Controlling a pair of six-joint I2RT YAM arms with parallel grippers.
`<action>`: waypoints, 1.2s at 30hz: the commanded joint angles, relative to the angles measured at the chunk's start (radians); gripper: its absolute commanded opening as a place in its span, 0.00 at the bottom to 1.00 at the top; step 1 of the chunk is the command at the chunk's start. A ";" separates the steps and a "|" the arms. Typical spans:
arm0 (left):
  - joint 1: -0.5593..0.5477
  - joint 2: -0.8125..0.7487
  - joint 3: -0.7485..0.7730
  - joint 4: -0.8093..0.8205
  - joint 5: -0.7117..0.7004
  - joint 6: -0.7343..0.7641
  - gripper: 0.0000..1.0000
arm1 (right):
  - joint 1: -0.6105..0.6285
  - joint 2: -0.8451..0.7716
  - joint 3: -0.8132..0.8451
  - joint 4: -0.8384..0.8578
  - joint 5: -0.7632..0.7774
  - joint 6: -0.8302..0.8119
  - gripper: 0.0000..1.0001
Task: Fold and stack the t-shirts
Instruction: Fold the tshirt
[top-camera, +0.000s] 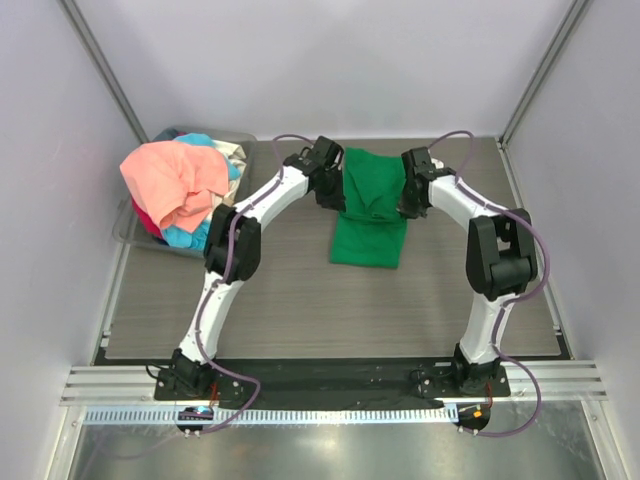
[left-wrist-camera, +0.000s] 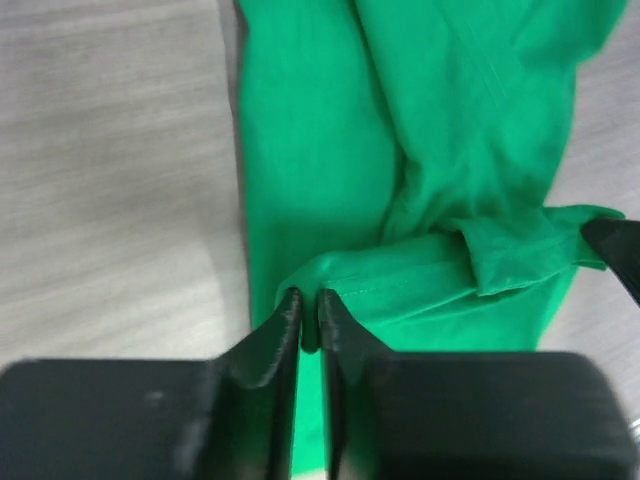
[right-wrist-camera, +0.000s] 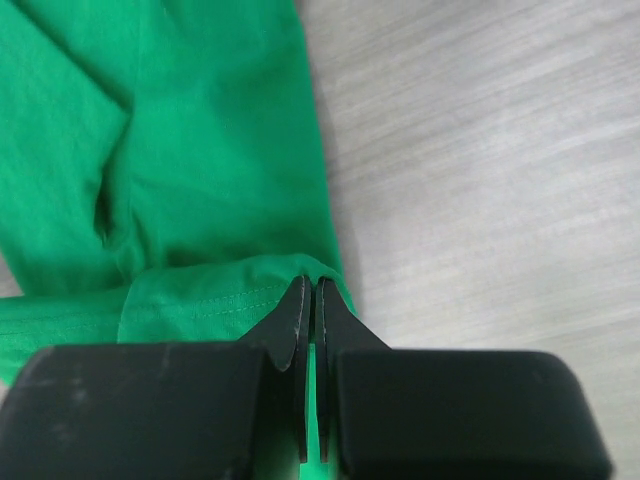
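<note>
A bright green t-shirt (top-camera: 370, 215) lies folded lengthwise in the middle of the table, its near end folded over to the shirt's middle and held between both grippers. My left gripper (top-camera: 335, 195) is shut on the left corner of that folded-over end; in the left wrist view the jaws (left-wrist-camera: 308, 305) pinch a fold of the green cloth (left-wrist-camera: 400, 150). My right gripper (top-camera: 408, 198) is shut on its right corner; in the right wrist view the jaws (right-wrist-camera: 312, 295) pinch the green hem (right-wrist-camera: 200, 150). A salmon-pink shirt (top-camera: 175, 180), a light blue one (top-camera: 190, 235), a red one (top-camera: 145, 220) and a cream one (top-camera: 232, 150) are piled at the far left.
A grey translucent plastic bin (top-camera: 140, 240) at the far left holds the shirt pile. White enclosure walls stand on the left, right and back. The wood-grain table (top-camera: 300, 310) reaches to a metal rail at the near edge.
</note>
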 joint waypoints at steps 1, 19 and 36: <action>0.026 0.057 0.104 -0.047 0.045 0.004 0.18 | -0.018 0.048 0.095 0.037 -0.019 -0.019 0.04; 0.106 -0.380 -0.460 0.178 0.134 -0.054 0.62 | -0.083 -0.280 -0.143 0.073 -0.252 -0.010 0.80; 0.018 -0.541 -0.966 0.560 0.248 -0.171 0.58 | -0.080 -0.375 -0.685 0.443 -0.550 0.090 0.56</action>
